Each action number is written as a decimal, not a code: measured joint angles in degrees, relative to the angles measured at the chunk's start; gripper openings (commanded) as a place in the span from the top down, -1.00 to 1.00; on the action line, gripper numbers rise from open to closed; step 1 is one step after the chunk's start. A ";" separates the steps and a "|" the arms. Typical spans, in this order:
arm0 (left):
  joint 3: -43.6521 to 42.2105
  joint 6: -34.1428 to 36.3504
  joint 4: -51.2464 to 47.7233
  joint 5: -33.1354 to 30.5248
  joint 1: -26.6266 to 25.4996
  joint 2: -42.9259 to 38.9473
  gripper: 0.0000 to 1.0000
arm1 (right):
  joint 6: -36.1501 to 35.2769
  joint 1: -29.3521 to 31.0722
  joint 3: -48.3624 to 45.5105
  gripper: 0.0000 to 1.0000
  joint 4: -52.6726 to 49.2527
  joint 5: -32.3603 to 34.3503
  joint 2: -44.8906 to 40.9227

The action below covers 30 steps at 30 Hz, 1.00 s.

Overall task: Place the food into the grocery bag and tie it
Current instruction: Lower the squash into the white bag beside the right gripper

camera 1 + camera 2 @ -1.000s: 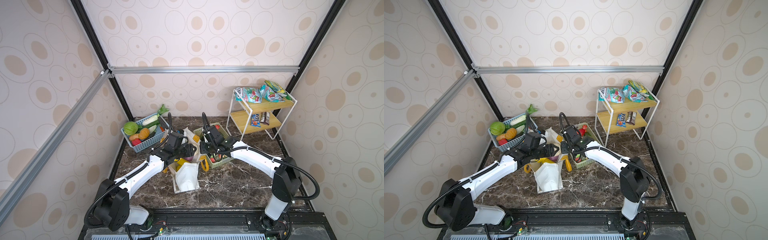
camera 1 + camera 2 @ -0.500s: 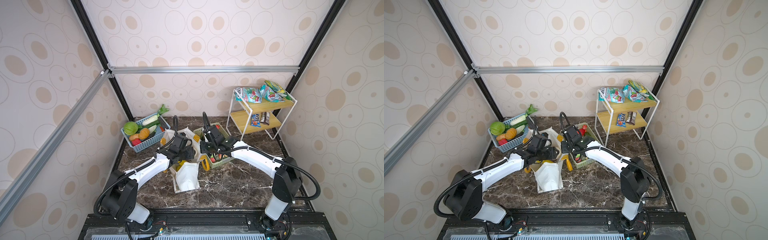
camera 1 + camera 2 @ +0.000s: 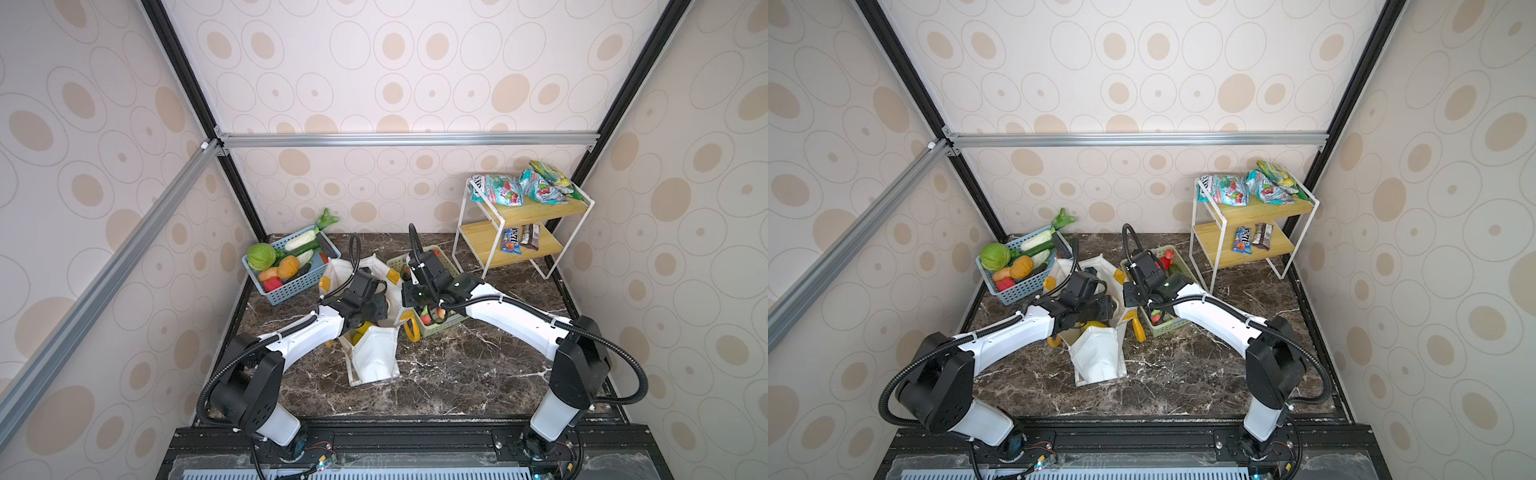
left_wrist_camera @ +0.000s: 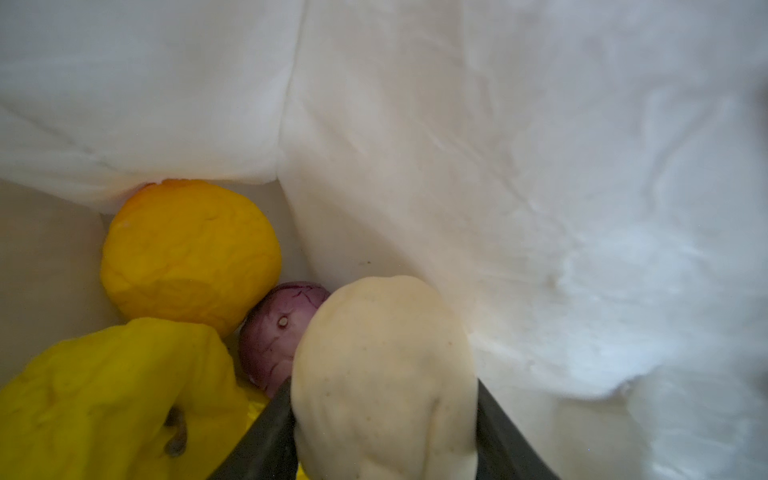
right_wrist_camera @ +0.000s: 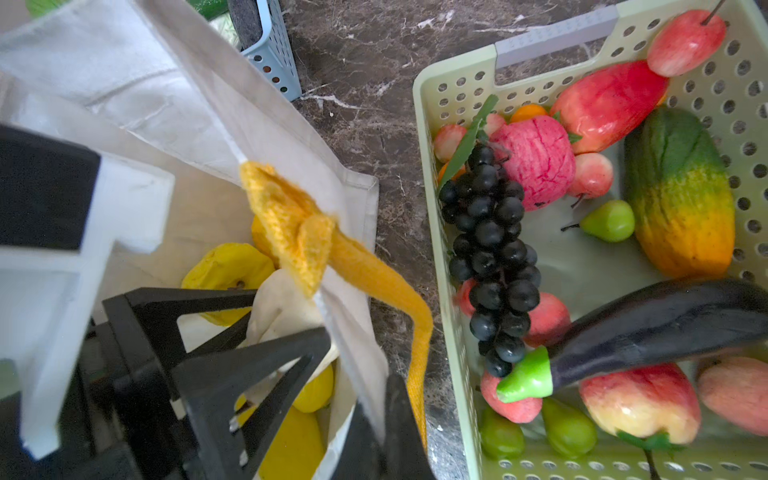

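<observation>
Cream-white fabric of the grocery bag (image 3: pixel 374 353) is seen standing open near the middle of the desk (image 3: pixel 457 374). A blue lattice basket (image 3: pixel 291 286) lies at its ten o'clock and a green lattice basket (image 3: pixel 440 328) at its two o'clock.

The bagging is judged to be partly done. In the left wrist view, an orange-yellow round fruit (image 4: pixel 189 253), a yellow fruit (image 4: pixel 104 399) and a purple onion (image 4: pixel 278 328) are shown resting together at the bottom of the bag, touching one another. The left gripper (image 4: pixel 384 386) is reached down inside the bag. A pale toy vegetable (image 4: pixel 382 353) is clasped between its half-spread jaws, just above the onion and not yet let go.

The right gripper (image 5: pixel 380 432) is closed tight, and the bag's rim is pinched in it, so that the mouth is held open on the side facing the green basket.

What is left is the release of the pale vegetable and then the tying. A yellow-orange strap handle (image 5: pixel 374 278) is seen hanging loose over the rim toward the desk, and no knot has been made.

Plenty of toy produce is left in both baskets. Whether any of it is meant for the bag cannot be told. The snack packets (image 3: pixel 515 191) on the wire rack (image 3: pixel 519 216) at one o'clock are judged to be no part of the job.
</observation>
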 measured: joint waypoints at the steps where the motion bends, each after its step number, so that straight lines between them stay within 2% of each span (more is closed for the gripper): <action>1: 0.02 0.00 0.15 -0.22 0.00 0.13 -0.18 | 0.02 0.00 -0.39 0.94 0.26 0.07 -0.31; 6: 0.04 0.02 0.15 -1.70 -0.24 0.20 -0.29 | 0.17 0.00 -0.85 0.94 0.70 0.04 -0.76; 11: -0.02 0.02 -0.39 -2.43 -0.26 0.35 -0.51 | 0.17 0.00 -0.96 0.94 0.92 0.02 -0.79; 18: 0.72 0.02 -1.77 -2.12 -0.26 -0.07 -0.58 | 0.22 0.00 -1.38 0.94 0.96 0.07 -1.11; 30: 11.17 1.84 -6.47 -1.20 0.76 -2.49 -0.60 | 0.42 0.00 -2.47 0.94 1.44 0.79 -1.66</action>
